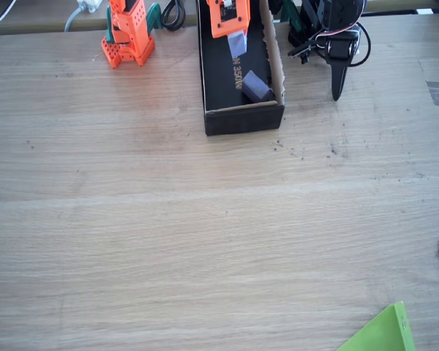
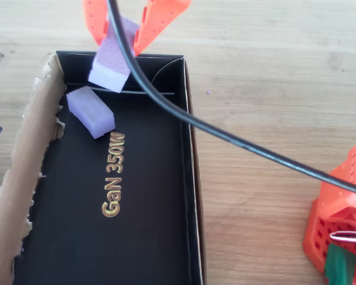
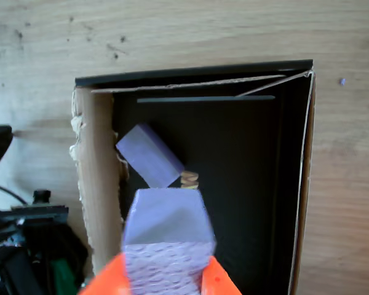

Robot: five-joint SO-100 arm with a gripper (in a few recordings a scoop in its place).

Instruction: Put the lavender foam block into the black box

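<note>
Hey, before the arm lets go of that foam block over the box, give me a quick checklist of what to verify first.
1. Grip: gripper shut on the lavender foam block, a finger on each side: ok.
2. Block over the black box, inside its walls in the wrist view: ok.
3. Landing spot: a second foam block lies on the floor just ahead, by the brown cardboard wall; the drop may land on it: not ok.
4. Height above the floor: cannot tell.
5. Cable crosses the overhead view; whether it will snag: cannot tell.
</note>
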